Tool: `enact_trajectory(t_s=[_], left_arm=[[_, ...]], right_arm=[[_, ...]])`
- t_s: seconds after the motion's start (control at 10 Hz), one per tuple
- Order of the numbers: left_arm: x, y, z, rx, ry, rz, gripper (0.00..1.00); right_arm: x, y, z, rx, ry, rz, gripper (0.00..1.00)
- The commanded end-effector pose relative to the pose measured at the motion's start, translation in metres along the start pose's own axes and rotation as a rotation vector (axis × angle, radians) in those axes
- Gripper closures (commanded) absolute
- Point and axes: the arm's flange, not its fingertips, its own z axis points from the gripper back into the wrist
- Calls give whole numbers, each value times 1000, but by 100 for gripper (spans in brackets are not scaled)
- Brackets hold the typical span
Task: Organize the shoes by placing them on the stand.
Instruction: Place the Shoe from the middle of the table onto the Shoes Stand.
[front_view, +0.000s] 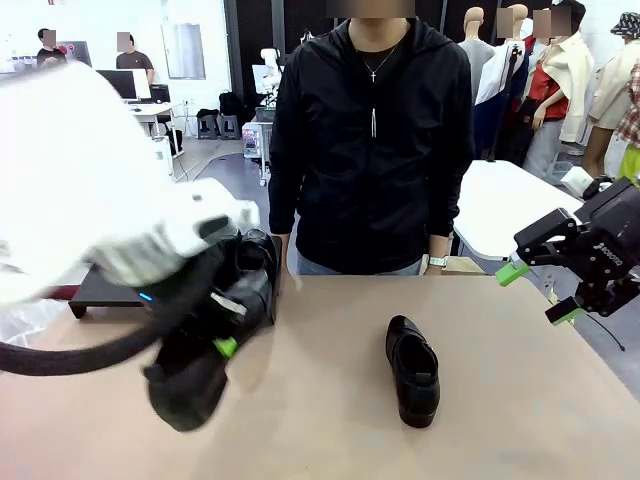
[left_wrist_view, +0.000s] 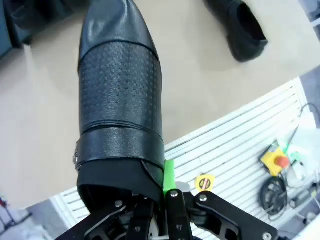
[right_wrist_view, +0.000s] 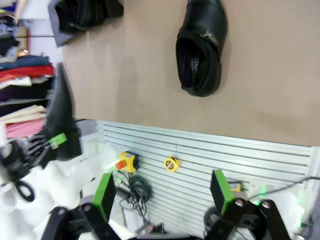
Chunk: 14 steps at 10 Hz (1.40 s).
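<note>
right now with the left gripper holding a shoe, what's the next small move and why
Probably carry the held shoe toward the stand: the left gripper is shut on its heel end, lifted off the table, and the stand sits just beyond it.

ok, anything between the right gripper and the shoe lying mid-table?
Nothing visible. The right gripper hangs open at the table's right side; only bare tabletop lies between it and the shoe. The left gripper, shut on a second shoe, is far left.
</note>
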Motion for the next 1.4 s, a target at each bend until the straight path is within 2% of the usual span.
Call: enact_trajectory(t_s=[0.0, 0.1, 0.5, 0.6, 0.8, 0.9, 1.0, 1.1, 1.2, 1.3], left_arm=[[-10, 24, 31, 1, -109, -37, 100], [0, 0, 0, 0, 0, 0, 100], [-9, 6, 9, 16, -2, -13, 100], [18, 23, 7, 101, -58, 117, 100], [84, 118, 3, 178, -158, 354, 100], [110, 168, -7, 274, -185, 454, 100], [129, 208, -17, 269, -223, 381, 100], [150, 254, -34, 334, -238, 354, 100], [161, 286, -47, 352, -197, 362, 100], [163, 302, -52, 328, -156, 374, 100]], right_arm=[[2, 1, 2, 24, 4, 18, 0], [2, 1, 2, 24, 4, 18, 0], [2, 1, 2, 24, 4, 18, 0], [2, 1, 2, 24, 4, 18, 0], [2, 1, 2, 24, 4, 18, 0], [2, 1, 2, 24, 4, 18, 0], [2, 1, 2, 24, 4, 18, 0], [2, 1, 2, 24, 4, 18, 0], [2, 1, 2, 24, 4, 18, 0], [2, 1, 2, 24, 4, 18, 0]])
